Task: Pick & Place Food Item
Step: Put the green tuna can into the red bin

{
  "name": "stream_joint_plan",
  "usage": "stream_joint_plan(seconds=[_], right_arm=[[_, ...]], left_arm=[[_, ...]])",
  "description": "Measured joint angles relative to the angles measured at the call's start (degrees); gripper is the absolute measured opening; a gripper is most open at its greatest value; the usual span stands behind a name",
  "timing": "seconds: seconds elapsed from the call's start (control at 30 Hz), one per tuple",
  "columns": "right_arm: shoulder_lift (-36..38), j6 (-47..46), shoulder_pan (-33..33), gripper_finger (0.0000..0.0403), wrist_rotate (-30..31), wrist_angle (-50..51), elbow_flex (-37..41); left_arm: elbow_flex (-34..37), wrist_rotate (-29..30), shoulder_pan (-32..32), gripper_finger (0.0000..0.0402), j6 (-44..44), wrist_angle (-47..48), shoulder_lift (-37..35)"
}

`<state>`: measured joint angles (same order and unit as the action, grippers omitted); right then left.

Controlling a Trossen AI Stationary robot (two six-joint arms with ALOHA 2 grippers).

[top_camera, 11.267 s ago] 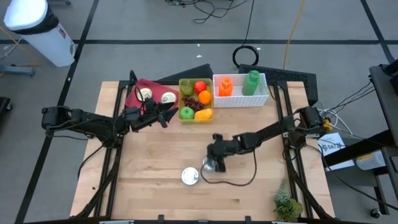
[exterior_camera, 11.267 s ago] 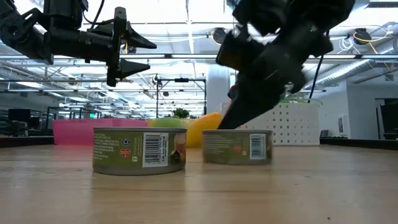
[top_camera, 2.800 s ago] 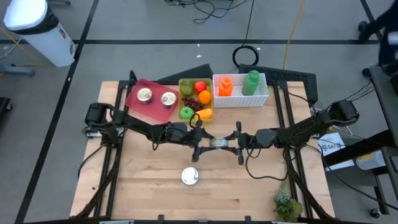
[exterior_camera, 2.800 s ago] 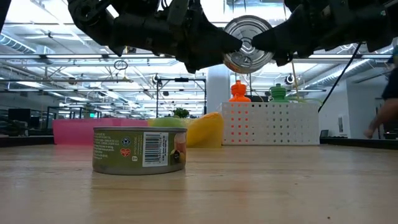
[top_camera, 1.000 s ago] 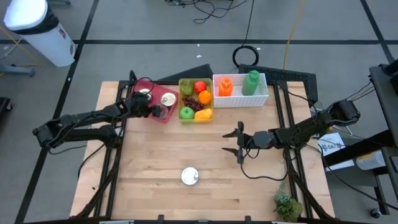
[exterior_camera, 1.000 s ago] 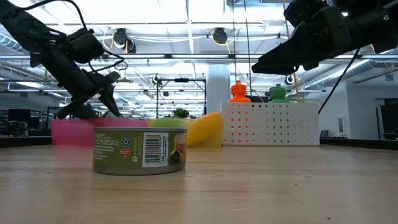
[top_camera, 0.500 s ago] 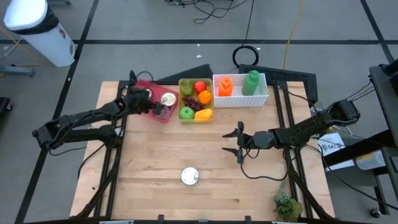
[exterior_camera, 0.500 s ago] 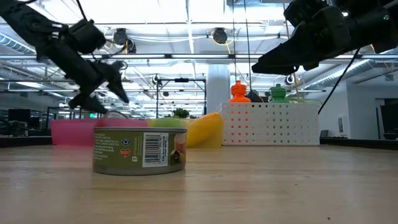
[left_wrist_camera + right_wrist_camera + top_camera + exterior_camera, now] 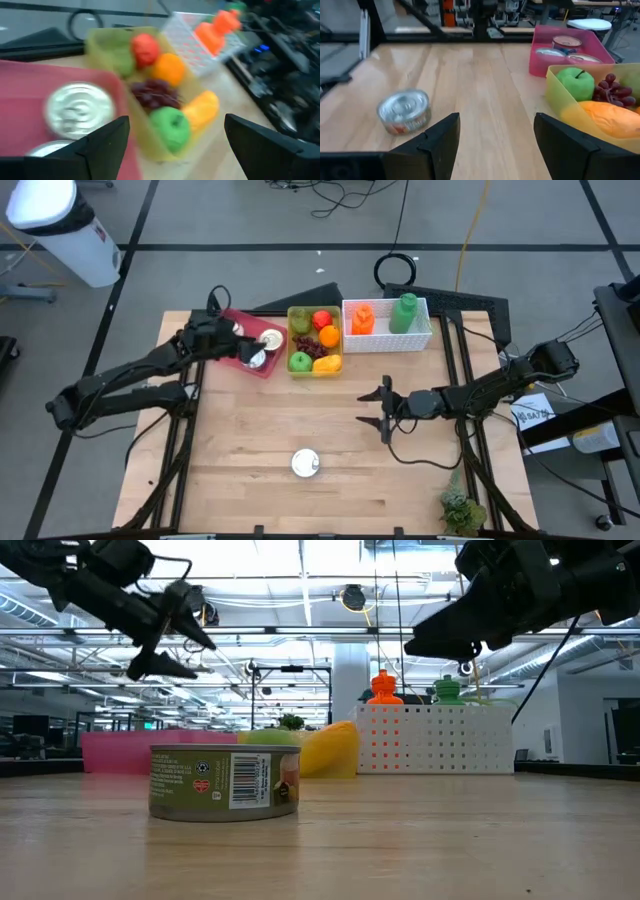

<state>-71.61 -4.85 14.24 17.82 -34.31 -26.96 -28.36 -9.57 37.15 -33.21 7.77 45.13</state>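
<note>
— High view: what differs from half a second ago?
— The left gripper has drawn back over the pink tray at upper left, jaws spread and empty. Cans lie in the tray.

— Low view?
— The left gripper sits higher, upper left. One can stands on the table, left of centre.

— The right gripper?
— Unmoved mid-frame, jaws apart, empty.

— Wrist views?
— Left: tray can beside the yellow fruit bin. Right: lone can at lower left.

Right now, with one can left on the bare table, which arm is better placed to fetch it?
Probably the right: the right gripper hangs open nearer the can, which its wrist camera sees. The left gripper, also open, is over the pink tray.
</note>
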Motion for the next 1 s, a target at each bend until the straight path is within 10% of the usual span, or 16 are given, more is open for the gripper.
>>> stream_joint_plan(seconds=[0.57, 1.0], right_arm=[[-27.2, -3.0, 4.6, 0.0222, -9.5, -3.7, -19.5], [-40.8, 3.4, 5.2, 0.0019, -18.0, 16.5, -36.8]], left_arm=[[2.2, 21.9, -33.0, 0.0332, 5.9, -20.1, 4.1], [2.2, 23.3, -35.6, 0.0328, 6.0, -26.1, 11.2]])
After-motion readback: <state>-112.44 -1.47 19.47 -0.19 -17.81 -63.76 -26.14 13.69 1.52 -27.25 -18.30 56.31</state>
